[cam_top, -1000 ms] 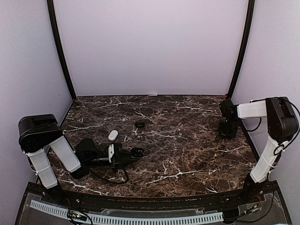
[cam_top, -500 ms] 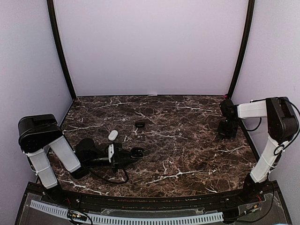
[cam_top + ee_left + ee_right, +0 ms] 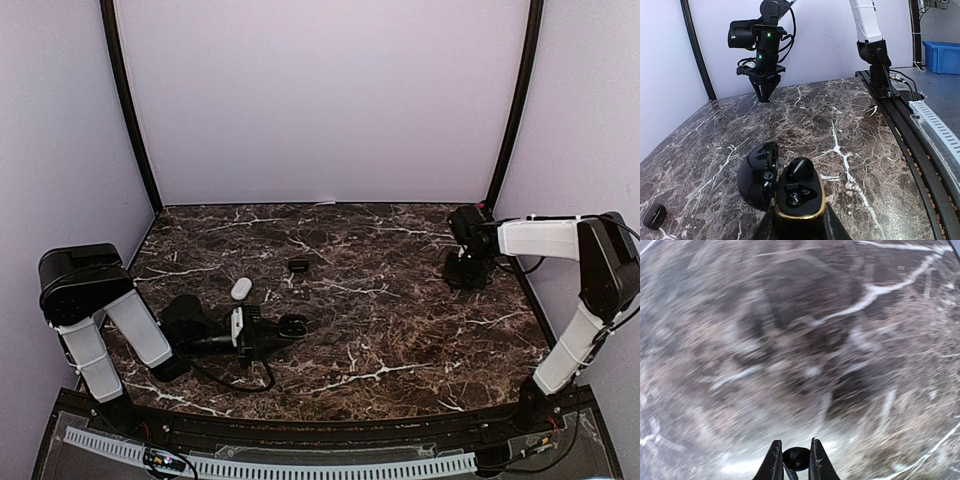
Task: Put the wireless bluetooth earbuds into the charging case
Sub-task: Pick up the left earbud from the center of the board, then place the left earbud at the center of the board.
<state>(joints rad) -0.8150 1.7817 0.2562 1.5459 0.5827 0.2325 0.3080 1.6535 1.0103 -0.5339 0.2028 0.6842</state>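
Observation:
A black charging case point(image 3: 800, 200) with a gold rim lies low over the marble, my left gripper point(image 3: 799, 229) shut on its body. Its lid point(image 3: 756, 175) stands open to the left, and one black earbud point(image 3: 801, 169) sits in the far socket. From above, the case point(image 3: 292, 324) is at the front left beyond the left gripper point(image 3: 272, 330). My right gripper point(image 3: 465, 272) hangs point-down over the back right, also visible as the right gripper point(image 3: 764, 94) in the left wrist view. Its own view is blurred, but the right gripper point(image 3: 795, 460) is shut on a black earbud point(image 3: 796, 457).
A white pebble-like case point(image 3: 241, 288) lies behind the left gripper. A small black item point(image 3: 298, 265) rests further back, and shows again as the small black item point(image 3: 654, 216). The front table edge carries a rail point(image 3: 905, 125). Black corner posts point(image 3: 128, 110) flank the back wall.
The right arm has swung left from the right edge, and its jaws have closed on the black earbud. The left gripper and case have not moved.

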